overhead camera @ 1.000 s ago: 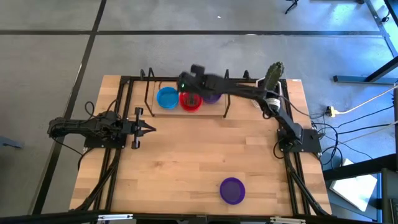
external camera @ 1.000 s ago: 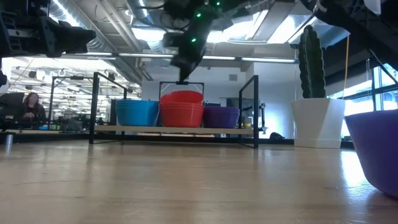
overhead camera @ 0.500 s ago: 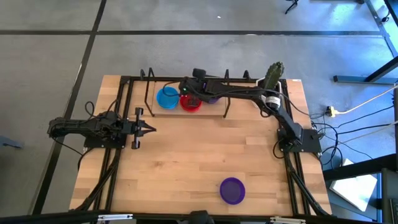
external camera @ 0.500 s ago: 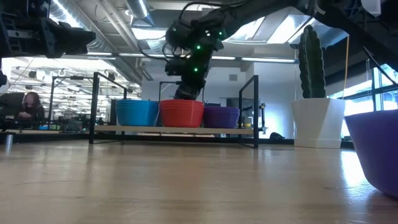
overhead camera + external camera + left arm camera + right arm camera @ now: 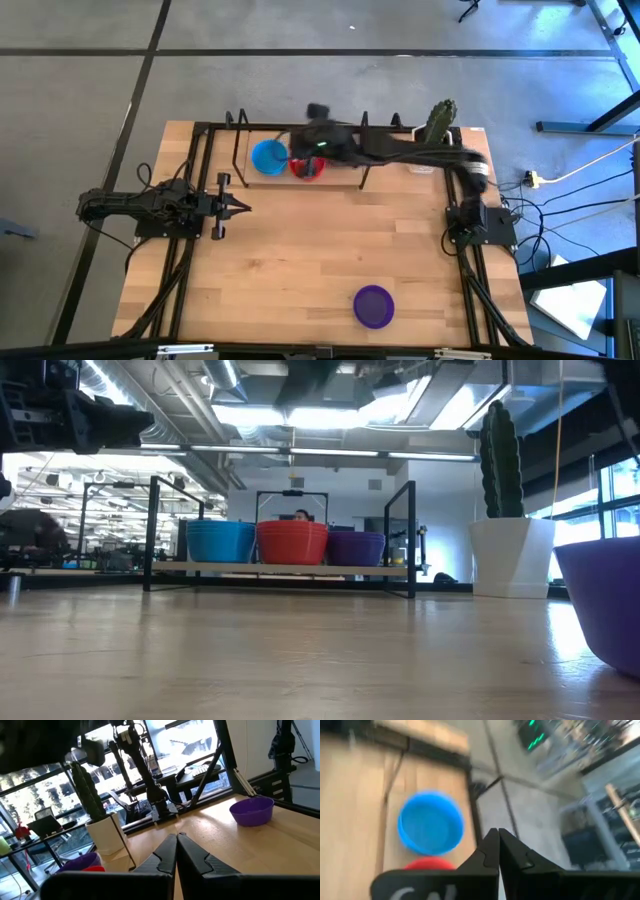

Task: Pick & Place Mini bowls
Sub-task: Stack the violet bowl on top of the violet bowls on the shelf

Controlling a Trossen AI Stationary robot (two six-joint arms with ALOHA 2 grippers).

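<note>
Open workshop, grey floor; pale wooden counter (image 5: 300,260) with a black rack (image 5: 282,567) along its far edge. A cactus in a white pot (image 5: 511,555) stands off the rack's right end.

Bowls: stacks of blue bowls (image 5: 268,157), red bowls (image 5: 306,167) and purple bowls (image 5: 356,547) sit side by side on the rack. One lone purple bowl (image 5: 374,305) sits near the counter's front edge, well apart from the rest.

Right claw (image 5: 495,849): clenched, nothing between the fingers, hovering above the rack by the red and blue stacks. Left claw (image 5: 176,851): clenched, empty, parked at the counter's left side.

Handling (judgement): thin plastic, so light and fairly stiff, smooth and likely slippery. Nested bowls may lift together. Best hold looks like pinching the rim wall, one finger inside and one outside.

Hard to make out: the right arm smears with motion from above and covers the purple stack there. Bowl count per stack cannot be told. The lone bowl is cut off at the low view's right edge.
</note>
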